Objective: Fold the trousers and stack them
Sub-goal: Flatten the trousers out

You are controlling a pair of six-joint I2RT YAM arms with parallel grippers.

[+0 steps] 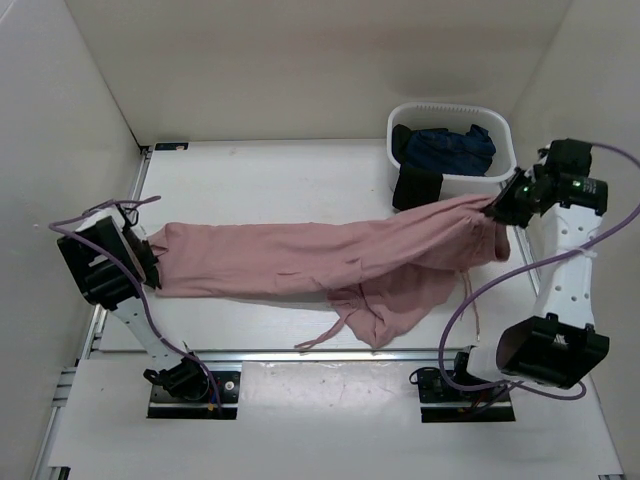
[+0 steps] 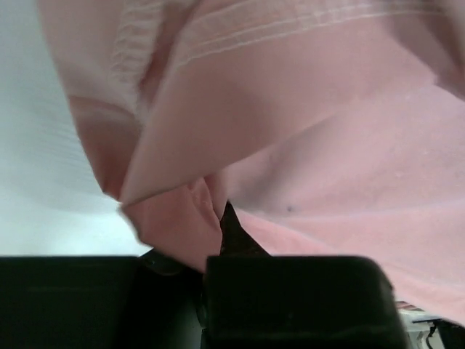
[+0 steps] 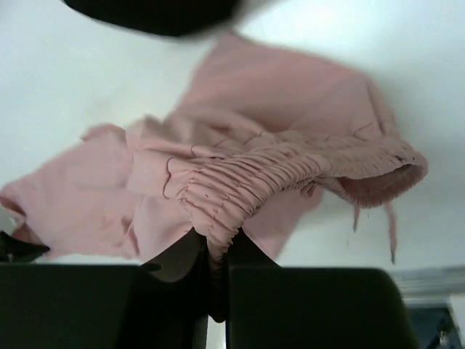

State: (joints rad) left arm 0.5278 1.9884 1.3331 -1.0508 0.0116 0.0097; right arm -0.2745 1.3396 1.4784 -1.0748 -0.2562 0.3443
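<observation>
White walls box in a white desk [image 1: 260, 180], and the pink trousers [image 1: 300, 262] run across its middle in a long band from the left edge toward the right edge; the left gripper [image 1: 152, 260] sits at the left edge, clamped onto the end of one leg, and the left wrist view shows folded pink cloth with a stitched hem [image 2: 290, 33] pinched between the dark fingers [image 2: 236, 243]; the right gripper [image 1: 497, 207] hangs near the right edge, just beside the basket, its jaws closed on the gathered elastic waistband [image 3: 247, 174], which the right wrist view shows bunching down between the two fingers; between the two grips the cloth lies fairly straight, while the second leg [image 1: 390, 300] sags in a crumpled fold toward the near edge and rests on the desk, a thin drawstring [image 1: 322, 338] trailing from it; a white laundry basket [image 1: 450, 108] stands at the far right corner, holding a dark blue garment [image 1: 450, 150], and a black cloth [image 1: 415, 188] hangs over its near left rim; purple cables [image 1: 480, 290] loop along both arms
</observation>
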